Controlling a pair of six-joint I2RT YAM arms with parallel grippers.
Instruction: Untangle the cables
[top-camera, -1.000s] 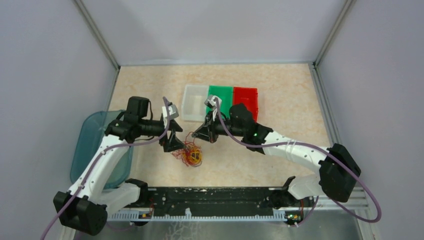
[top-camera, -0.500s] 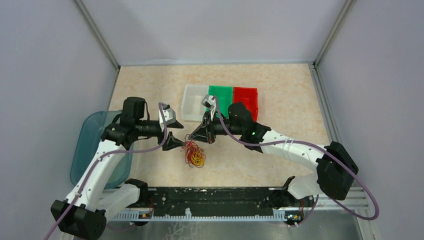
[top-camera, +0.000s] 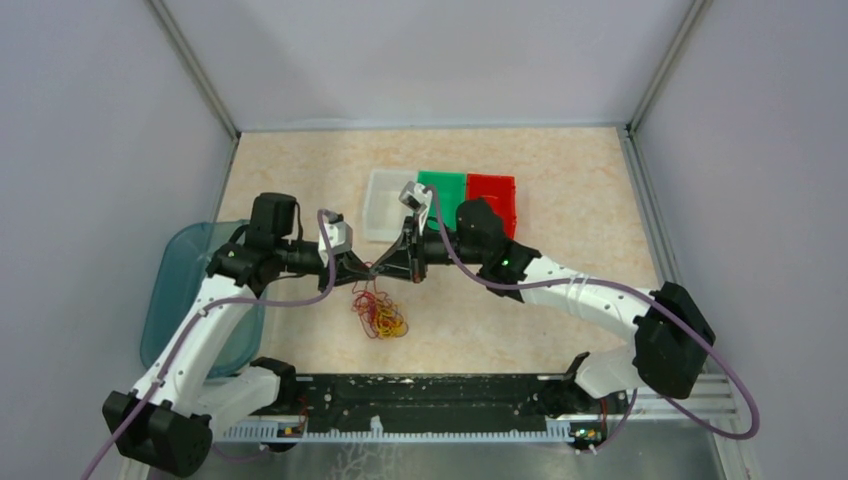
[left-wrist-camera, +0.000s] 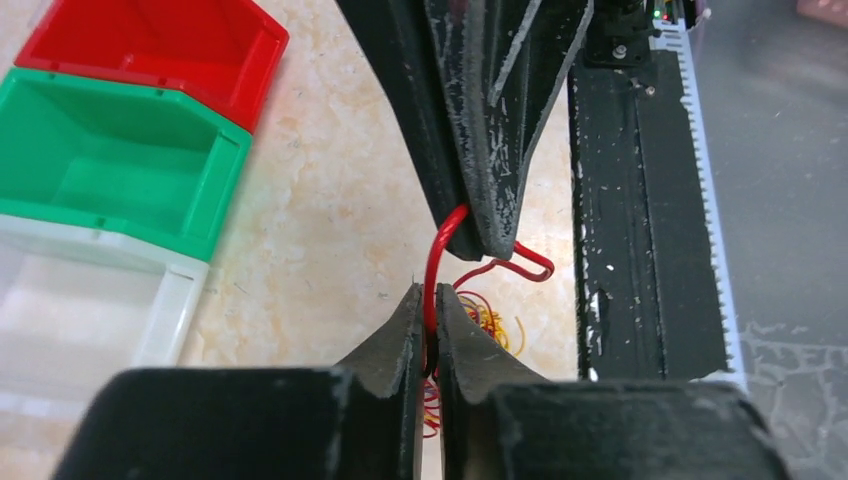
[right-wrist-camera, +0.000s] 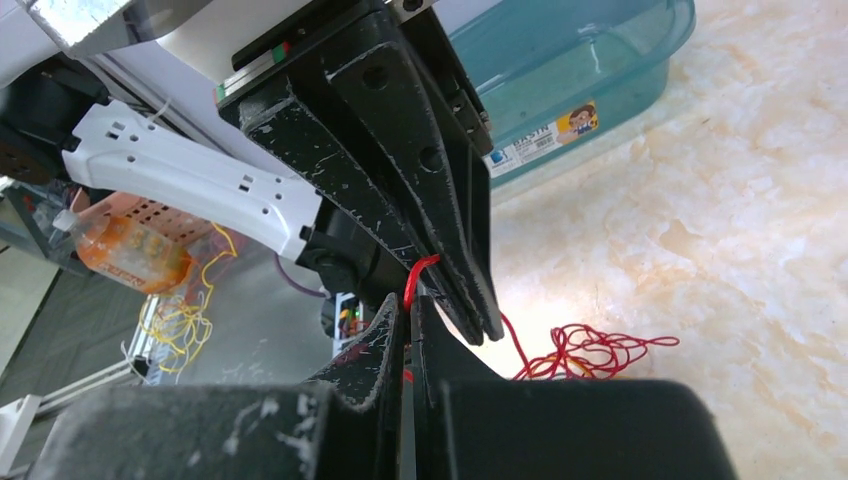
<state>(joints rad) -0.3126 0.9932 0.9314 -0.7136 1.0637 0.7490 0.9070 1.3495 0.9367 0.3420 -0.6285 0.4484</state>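
The cables (top-camera: 380, 312) are a loose tangle of red, yellow and dark strands on the beige table, below the point where my two grippers meet. My left gripper (top-camera: 366, 268) is shut on a red cable (left-wrist-camera: 432, 262), which runs up from between its tips (left-wrist-camera: 428, 300). My right gripper (top-camera: 388, 267) faces it tip to tip and is shut on the same red cable (right-wrist-camera: 417, 272), gripped at its jaw tips (right-wrist-camera: 405, 305). The short red span bridges both grips. More red loops (right-wrist-camera: 585, 352) trail down to the tangle (left-wrist-camera: 492, 318).
Three bins stand side by side behind the grippers: clear (top-camera: 388, 204), green (top-camera: 445, 197) and red (top-camera: 492, 200). A teal tub (top-camera: 185, 290) sits at the table's left edge under the left arm. A black rail (top-camera: 430, 400) runs along the near edge.
My left gripper has turned and risen slightly to meet the right gripper's tips, and closed from wide open onto the red cable. The tangle has shifted slightly left and spread downward.
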